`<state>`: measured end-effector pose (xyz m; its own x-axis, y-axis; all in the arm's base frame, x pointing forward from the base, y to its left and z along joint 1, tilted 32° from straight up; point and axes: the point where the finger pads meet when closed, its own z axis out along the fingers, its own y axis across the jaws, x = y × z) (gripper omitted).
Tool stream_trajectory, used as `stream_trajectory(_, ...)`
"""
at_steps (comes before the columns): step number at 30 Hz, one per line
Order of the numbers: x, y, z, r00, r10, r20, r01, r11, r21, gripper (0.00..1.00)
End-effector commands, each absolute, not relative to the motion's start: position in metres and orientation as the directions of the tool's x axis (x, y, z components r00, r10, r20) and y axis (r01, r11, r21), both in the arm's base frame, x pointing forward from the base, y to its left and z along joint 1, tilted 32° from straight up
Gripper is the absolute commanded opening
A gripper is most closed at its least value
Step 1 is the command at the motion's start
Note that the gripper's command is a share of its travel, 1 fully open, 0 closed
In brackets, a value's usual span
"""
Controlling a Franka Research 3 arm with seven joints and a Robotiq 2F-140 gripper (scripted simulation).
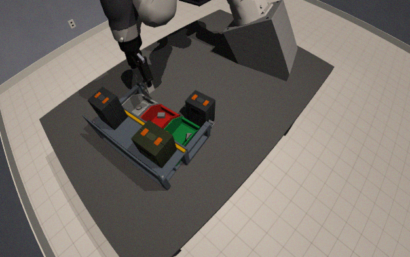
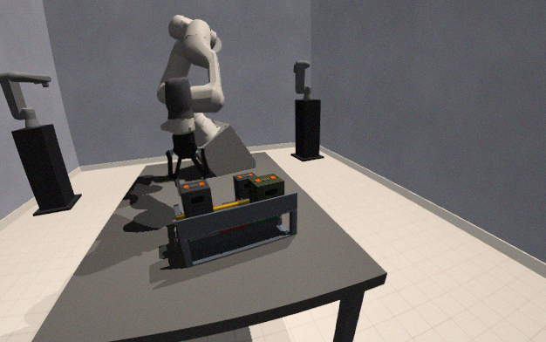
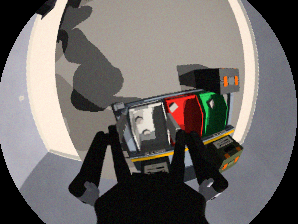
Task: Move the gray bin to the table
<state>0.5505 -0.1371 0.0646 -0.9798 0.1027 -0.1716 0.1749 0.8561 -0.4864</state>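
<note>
The gray open bin [image 1: 137, 102] [image 3: 148, 127] sits at the left end of the shelf [image 1: 128, 135] [image 2: 235, 215], beside a red bin [image 1: 151, 115] [image 3: 184, 112] and a green bin [image 1: 179, 130] [image 3: 212, 111]. Small parts lie in all three bins. My gripper [image 1: 144, 86] [image 2: 187, 171] [image 3: 146, 118] is open and empty. It hangs just above the gray bin's open front end, its fingers spread to either side of it and touching nothing that I can see. In the exterior view the shelf's back and the cases hide the bins.
Two black cases [image 1: 106, 106] [image 1: 200, 106] and an olive case [image 1: 154, 142] [image 2: 266, 187] with orange latches stand on and beside the shelf. A yellow bar [image 1: 133, 118] runs along the shelf behind the bins. The robot's pedestal [image 1: 265, 42] stands at the table's [image 1: 245, 115] far end.
</note>
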Motion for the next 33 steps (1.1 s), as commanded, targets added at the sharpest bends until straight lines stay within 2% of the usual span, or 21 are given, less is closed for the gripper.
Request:
stream_trajectory(1, 0.5508, -0.1376, 0.0647, -0.991, 0.025, -0.131, 0.088, 0.86, -0.502, 0.57)
stream_trajectory(4, 0.5512, -0.1382, 0.0649, -0.993, -0.098, -0.065, -0.051, 0.853, -0.519, 0.57)
stream_trajectory(17, 0.5507, -0.1371, 0.0647, -0.993, -0.107, -0.055, -0.063, 0.854, -0.517, 0.57)
stream_trajectory(21, 0.5508, -0.1365, 0.0644, -0.958, -0.281, 0.053, -0.267, 0.813, -0.518, 0.57)
stream_trajectory(33, 0.5508, -0.1365, 0.0644, -0.958, -0.281, 0.053, -0.267, 0.813, -0.518, 0.57)
